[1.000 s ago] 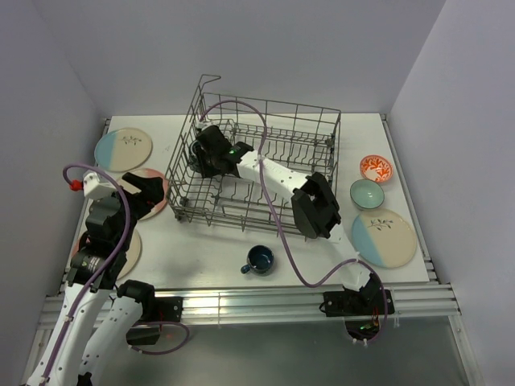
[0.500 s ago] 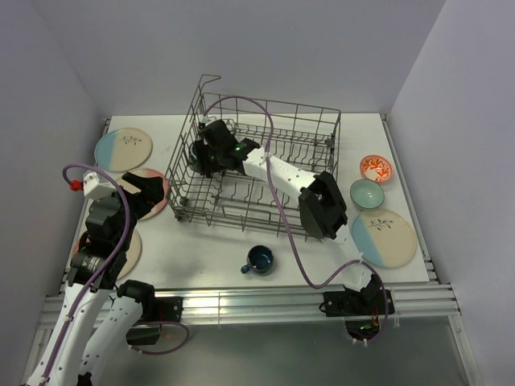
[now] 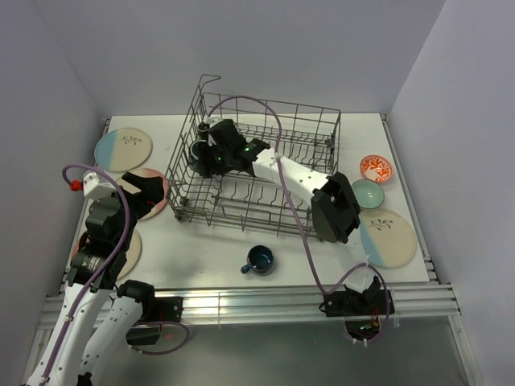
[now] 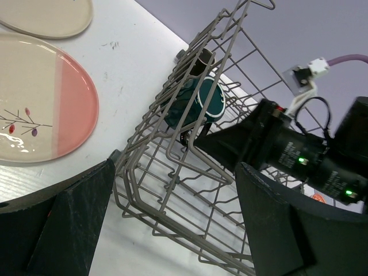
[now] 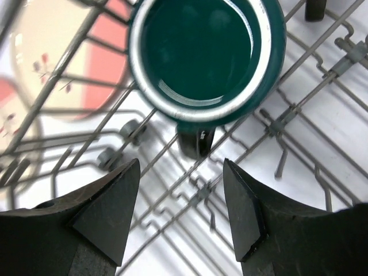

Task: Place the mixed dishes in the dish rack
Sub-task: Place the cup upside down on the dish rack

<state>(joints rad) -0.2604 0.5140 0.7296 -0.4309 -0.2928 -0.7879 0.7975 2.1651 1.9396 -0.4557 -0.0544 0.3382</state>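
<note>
Teal mug (image 5: 204, 54) sits free in rack (image 3: 256, 211); we see right end effector (image 5: 181, 164) spread, drawn back; left end effector (image 4: 175, 167) spread, unmoved.

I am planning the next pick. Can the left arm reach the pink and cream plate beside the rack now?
Probably yes. The left gripper is open and hovers by the pink and cream plate, which lies flat with nothing on it; the dish rack stands beside it.

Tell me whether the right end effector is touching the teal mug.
Apart. In the right wrist view the right end effector stands open short of the teal mug, dish rack wire showing in the gap.
</note>
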